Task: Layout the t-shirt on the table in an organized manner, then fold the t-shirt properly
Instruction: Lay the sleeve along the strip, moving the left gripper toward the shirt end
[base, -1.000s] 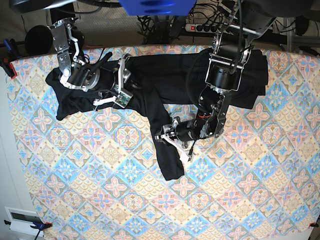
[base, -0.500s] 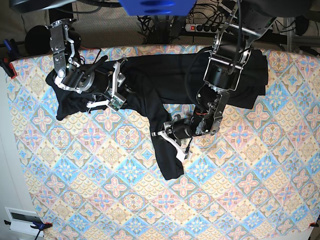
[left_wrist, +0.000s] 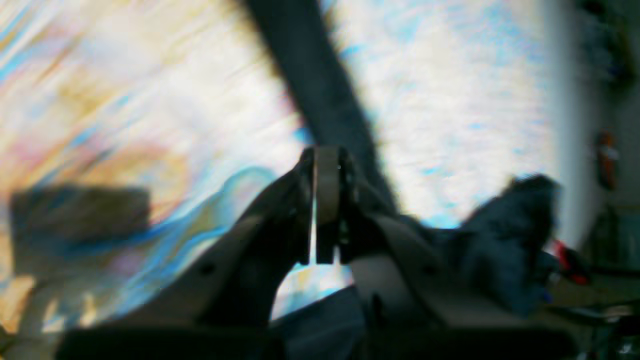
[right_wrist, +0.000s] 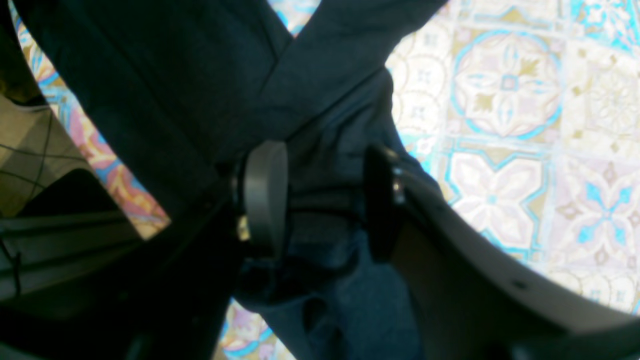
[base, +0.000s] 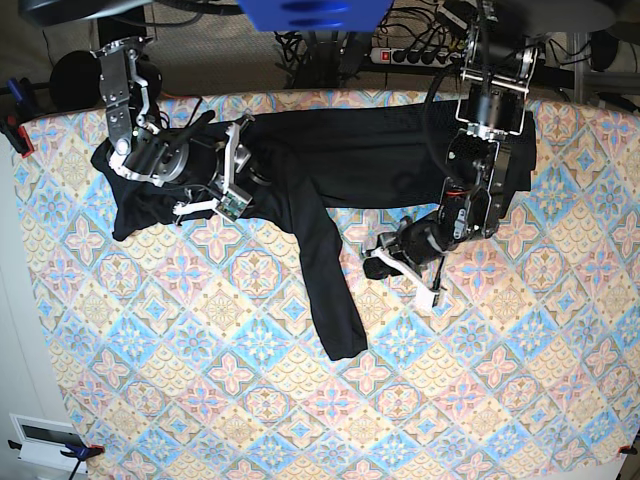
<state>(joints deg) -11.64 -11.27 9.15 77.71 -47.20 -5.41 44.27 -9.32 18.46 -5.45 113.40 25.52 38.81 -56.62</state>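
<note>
- The t-shirt (base: 330, 165) lies spread across the far part of the table (base: 200, 400), its black body running side to side near the back edge.
- One long sleeve (base: 330, 290) runs from the body toward the near side and ends on the patterned cloth around the table's middle.
- The left gripper (base: 405, 268) — on the right in the base view — sits low over the bare cloth, just beside that sleeve and apart from it.
- In the left wrist view the left gripper (left_wrist: 325, 210) has its jaws pressed together, with only a thin slit of light between the pads; the picture is blurred, and no fabric shows between them.
- In the same view a dark strip of sleeve (left_wrist: 320, 90) runs away beyond the fingertips, and a bunched dark fold (left_wrist: 505, 245) rises to the right.
- The right gripper (base: 215, 190) — on the left in the base view — hovers well above the shirt's end near the table's far left part.
- In the right wrist view the right gripper (right_wrist: 320, 200) stands with its jaws well apart, above a band of black fabric (right_wrist: 320, 125).
- The cloth shows through the gap between the pads, but lies below them.
- To the right of that gripper the tiled cloth (right_wrist: 525, 150) lies bare.
</note>
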